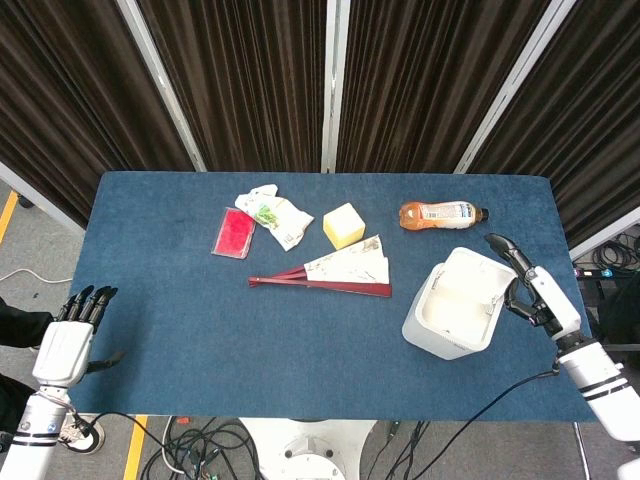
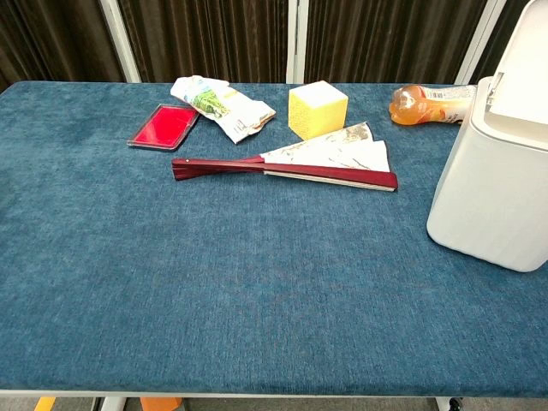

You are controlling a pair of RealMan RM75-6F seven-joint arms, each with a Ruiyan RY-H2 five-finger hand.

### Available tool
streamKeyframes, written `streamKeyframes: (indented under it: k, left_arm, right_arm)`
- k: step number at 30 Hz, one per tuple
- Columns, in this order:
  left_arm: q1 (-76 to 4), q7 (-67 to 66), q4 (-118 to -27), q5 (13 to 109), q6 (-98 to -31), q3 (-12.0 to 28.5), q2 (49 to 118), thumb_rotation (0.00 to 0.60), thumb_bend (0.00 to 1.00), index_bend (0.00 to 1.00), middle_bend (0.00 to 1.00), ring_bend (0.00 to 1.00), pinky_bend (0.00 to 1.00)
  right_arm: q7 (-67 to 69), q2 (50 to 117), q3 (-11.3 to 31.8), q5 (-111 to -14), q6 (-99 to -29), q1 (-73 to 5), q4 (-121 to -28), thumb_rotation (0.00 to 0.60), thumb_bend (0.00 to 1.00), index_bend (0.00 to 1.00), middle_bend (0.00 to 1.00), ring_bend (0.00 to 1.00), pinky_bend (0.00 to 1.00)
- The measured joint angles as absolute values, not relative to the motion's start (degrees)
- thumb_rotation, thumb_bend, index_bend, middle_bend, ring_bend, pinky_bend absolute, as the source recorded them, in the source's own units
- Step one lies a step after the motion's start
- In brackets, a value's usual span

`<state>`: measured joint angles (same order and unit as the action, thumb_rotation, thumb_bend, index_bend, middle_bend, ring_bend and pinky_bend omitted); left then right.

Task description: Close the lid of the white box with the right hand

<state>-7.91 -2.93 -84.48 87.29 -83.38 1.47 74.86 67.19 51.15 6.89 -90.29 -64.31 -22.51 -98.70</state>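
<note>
The white box (image 1: pixel 445 322) stands on the blue table's right front, and its lid (image 1: pixel 484 270) is tipped open toward the far right. In the chest view the box (image 2: pixel 490 197) fills the right edge with the raised lid (image 2: pixel 531 68) above it. My right hand (image 1: pixel 530 290) is right beside the lid's right edge, fingers apart and holding nothing; I cannot tell whether it touches the lid. My left hand (image 1: pixel 68 338) hangs off the table's front left corner with its fingers stretched out and empty. Neither hand shows in the chest view.
An orange drink bottle (image 1: pixel 440 213) lies behind the box. A yellow block (image 1: pixel 344 225), a folded fan (image 1: pixel 330 272), a snack packet (image 1: pixel 272 215) and a red case (image 1: pixel 234 233) lie at the table's middle and back left. The table's right edge (image 1: pixel 560 250) runs close by my right hand.
</note>
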Motion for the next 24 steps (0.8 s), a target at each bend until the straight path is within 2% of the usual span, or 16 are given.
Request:
streamKeyframes:
  k: [13, 24]
  left_arm:
    - [-7.9, -3.0, -84.6, 87.3, -83.4, 1.4, 74.8, 0.600, 0.08, 0.10, 0.10, 0.04, 0.13]
    - [-7.7, -2.9, -84.6, 87.6, -83.8, 1.2, 74.8, 0.600, 0.08, 0.10, 0.10, 0.04, 0.13]
  right_arm:
    - [66.4, 50.8, 3.5, -96.8, -67.4, -22.9, -100.1, 0.414, 0.94, 0.00, 0.10, 0.00, 0.05]
    - [62.0, 49.3, -1.6, -101.5, -66.6, -23.3, -102.6, 0.414, 0.95, 0.00, 0.10, 0.00, 0.06]
